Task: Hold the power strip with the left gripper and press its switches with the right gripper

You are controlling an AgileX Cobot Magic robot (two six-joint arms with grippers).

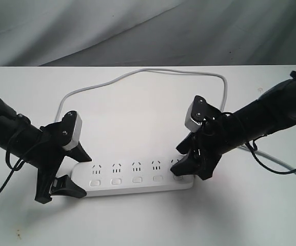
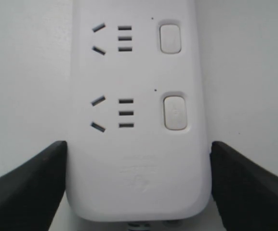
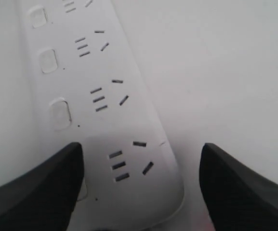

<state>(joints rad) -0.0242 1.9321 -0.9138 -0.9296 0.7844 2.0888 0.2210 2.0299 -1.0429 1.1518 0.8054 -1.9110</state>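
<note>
The white power strip (image 1: 137, 190) lies flat across the table, its row of switches (image 1: 116, 181) along the near side. My left gripper (image 1: 85, 176) straddles the strip's left end. In the left wrist view both black fingers (image 2: 37, 183) press against the two long sides of the power strip (image 2: 139, 168), shut on it, with two switches (image 2: 175, 112) beyond. My right gripper (image 1: 181, 161) hangs open over the right end. In the right wrist view one of its fingers (image 3: 42, 187) covers the last switch, and the other is over bare table beside the strip (image 3: 105, 134).
The grey cord (image 1: 142, 72) loops over the table behind the strip and runs under the right arm toward the right edge (image 1: 291, 171). A grey cloth backdrop (image 1: 148, 31) rises behind the table's far edge.
</note>
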